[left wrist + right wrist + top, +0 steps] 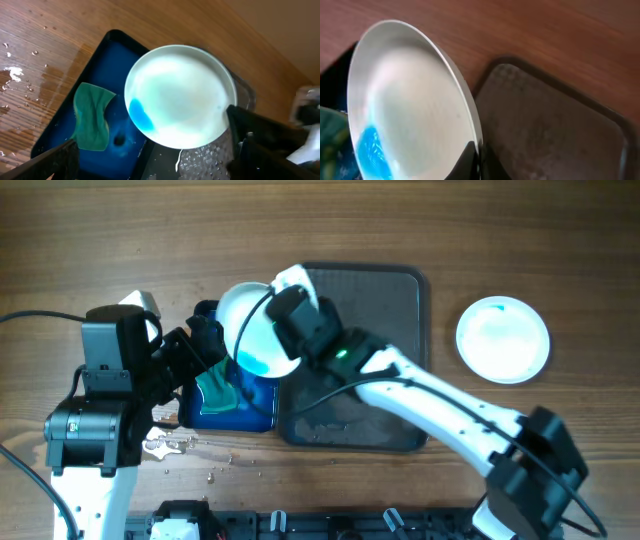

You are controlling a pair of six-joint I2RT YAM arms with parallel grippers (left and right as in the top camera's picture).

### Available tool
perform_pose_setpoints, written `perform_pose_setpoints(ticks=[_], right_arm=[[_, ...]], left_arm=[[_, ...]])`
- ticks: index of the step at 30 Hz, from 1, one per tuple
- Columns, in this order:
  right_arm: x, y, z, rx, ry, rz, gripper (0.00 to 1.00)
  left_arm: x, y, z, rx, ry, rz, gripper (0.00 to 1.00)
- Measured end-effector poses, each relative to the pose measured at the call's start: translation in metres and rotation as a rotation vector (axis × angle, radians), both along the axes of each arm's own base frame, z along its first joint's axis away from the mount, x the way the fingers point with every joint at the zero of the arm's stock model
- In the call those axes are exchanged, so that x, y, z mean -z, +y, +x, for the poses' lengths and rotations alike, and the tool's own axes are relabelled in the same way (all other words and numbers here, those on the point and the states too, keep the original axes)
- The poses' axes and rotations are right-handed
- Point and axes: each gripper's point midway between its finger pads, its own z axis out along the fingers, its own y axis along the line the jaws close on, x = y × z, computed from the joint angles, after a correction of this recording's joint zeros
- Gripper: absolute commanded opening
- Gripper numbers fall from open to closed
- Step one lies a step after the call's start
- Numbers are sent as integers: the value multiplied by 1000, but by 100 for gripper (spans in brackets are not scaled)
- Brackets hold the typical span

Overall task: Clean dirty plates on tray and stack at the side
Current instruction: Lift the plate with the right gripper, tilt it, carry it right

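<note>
My right gripper [285, 305] [476, 161] is shut on the rim of a white plate [252, 328] [180, 95] [405, 105]. It holds the plate tilted over the blue tray. A blue smear sits at the plate's low edge. My left gripper [205, 340] [150, 160] is open and empty, its fingers either side of the view below the plate. The dark tray [365, 360] [545, 125] [210, 160] lies in the middle with no plate on it. A white plate stack [503, 338] sits at the right.
A small blue tray [262, 412] [65, 130] holds blue water and a green sponge [216, 392] [91, 116]. Water drops [180, 445] wet the table at the front left.
</note>
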Motion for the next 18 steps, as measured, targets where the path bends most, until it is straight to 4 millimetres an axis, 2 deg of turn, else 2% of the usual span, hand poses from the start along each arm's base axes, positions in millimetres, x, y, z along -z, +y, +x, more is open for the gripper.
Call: perform_pose_setpoints(ticks=[6, 12, 18], right_arm=[[-29, 7, -13, 22, -177, -112, 4], [-74, -1, -29, 55, -355, -228, 4], [-95, 11, -42, 29, -454, -296, 4]], left_arm=[[2, 0, 1, 0, 9, 0, 100], [5, 0, 3, 0, 21, 1, 100], [5, 0, 3, 0, 21, 1, 100]])
